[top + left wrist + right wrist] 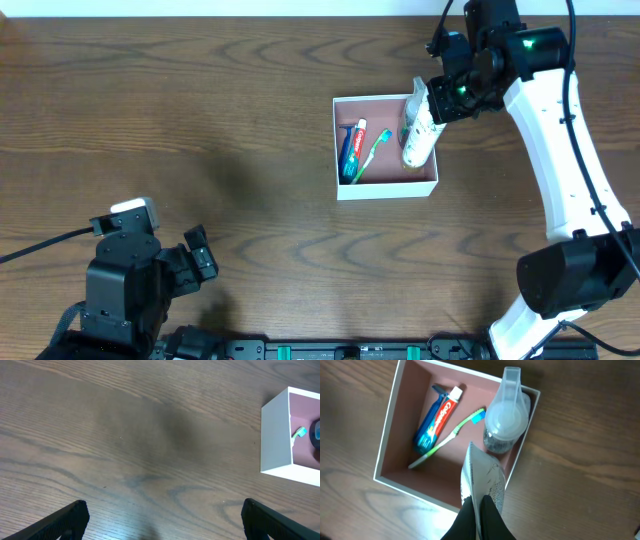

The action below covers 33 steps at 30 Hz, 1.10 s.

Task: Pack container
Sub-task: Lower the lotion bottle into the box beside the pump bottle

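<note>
One wrist view shows the right gripper (479, 506) pinching a tube (483, 474) above the container (402, 415). The other shows the left gripper (165, 514) spread wide.

Overhead looks straight down from high up, with the whole worktop (200, 120) in frame and the arm bases along the near edge. Left wrist sits by the near-left corner, angled out over bare wood, and catches only a corner of the container (276, 435) at its right edge. Right wrist hangs close above the container (415, 400) toward the far-right corner, looking down into it. That container (388, 190) is the overlap of all three views.
</note>
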Tool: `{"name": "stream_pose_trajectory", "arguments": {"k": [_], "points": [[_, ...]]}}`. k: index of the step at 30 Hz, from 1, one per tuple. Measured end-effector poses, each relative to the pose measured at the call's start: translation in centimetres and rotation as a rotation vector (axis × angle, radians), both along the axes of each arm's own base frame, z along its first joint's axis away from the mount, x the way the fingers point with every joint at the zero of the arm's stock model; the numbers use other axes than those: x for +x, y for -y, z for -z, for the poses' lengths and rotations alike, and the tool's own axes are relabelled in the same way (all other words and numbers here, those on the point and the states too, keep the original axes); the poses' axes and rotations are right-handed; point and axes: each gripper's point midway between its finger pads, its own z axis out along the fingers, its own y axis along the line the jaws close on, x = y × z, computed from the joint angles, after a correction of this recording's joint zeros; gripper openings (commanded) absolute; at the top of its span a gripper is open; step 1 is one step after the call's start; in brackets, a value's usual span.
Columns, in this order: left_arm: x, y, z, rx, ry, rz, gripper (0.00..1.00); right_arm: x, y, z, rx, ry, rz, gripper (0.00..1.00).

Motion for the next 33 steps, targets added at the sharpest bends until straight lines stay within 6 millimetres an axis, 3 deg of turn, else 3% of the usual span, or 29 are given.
{"name": "stream_pose_trajectory", "arguments": {"k": [11, 26, 30, 33], "points": [[0.0, 0.0, 0.0, 0.000, 0.000, 0.000, 0.98, -0.1, 0.4, 3.2, -0.032, -0.033, 0.005, 0.01], [0.0, 0.0, 0.0, 0.000, 0.000, 0.000, 0.98, 0.6, 0.0, 3.6, -0.021, 0.011, -0.002, 0.10], [0.0, 0.0, 0.0, 0.000, 0.000, 0.000, 0.98, 0.6, -0.1, 3.7, -0.021, 0.009, -0.004, 0.08], [0.0, 0.0, 0.0, 0.000, 0.000, 0.000, 0.98, 0.6, -0.1, 3.7, -0.023, 0.010, -0.007, 0.01]]}}
